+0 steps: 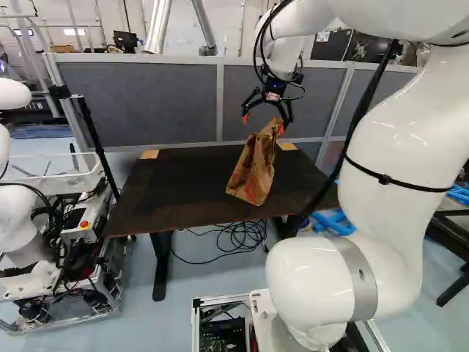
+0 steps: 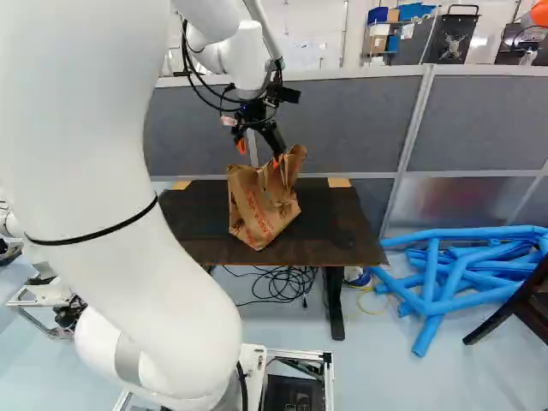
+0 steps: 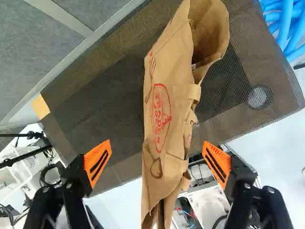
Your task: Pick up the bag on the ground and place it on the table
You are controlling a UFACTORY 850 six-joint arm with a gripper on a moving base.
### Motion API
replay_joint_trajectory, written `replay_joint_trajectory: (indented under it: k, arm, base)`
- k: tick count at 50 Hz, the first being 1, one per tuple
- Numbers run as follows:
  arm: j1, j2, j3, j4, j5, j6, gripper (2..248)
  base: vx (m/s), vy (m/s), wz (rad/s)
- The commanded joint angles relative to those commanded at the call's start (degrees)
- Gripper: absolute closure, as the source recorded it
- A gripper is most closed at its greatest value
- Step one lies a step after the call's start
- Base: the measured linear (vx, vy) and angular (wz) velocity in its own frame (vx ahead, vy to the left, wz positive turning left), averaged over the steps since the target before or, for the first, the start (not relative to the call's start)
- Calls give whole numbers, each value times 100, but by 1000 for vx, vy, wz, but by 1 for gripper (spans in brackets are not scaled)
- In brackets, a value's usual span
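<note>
A brown paper bag with red print [image 1: 253, 170] leans at the dark table [image 1: 168, 183], its bottom near the front edge; whether it rests fully on the tabletop is hard to tell. The black gripper with orange pads [image 1: 263, 124] is at the bag's top, pointing down, fingers wide apart. From the wrist, the bag [image 3: 162, 114] runs through the gap of the open gripper [image 3: 157, 163], with space visible between it and each pad. The same bag [image 2: 259, 205] shows its crumpled upper edge close to one fingertip.
Another robot [image 1: 22, 227] stands left of the table in the left base view. Black cables [image 2: 282, 282] lie on the floor under the table. Blue padded tubes [image 2: 462, 274] are piled to the table's right. A grey partition [image 2: 342, 120] rises behind it.
</note>
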Motion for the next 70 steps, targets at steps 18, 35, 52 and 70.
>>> replay_joint_trajectory:
  k: [18,35,52,70]
  arm:
    - [5,196,-108,0,-401,0,3]
    - [10,380,-217,0,-736,0,3]
    - [10,414,-231,0,-785,0,3]
    - [10,414,-231,0,-785,0,3]
  base:
    - [0,0,0]
    - [0,0,0]
    - [0,0,0]
    - [0,0,0]
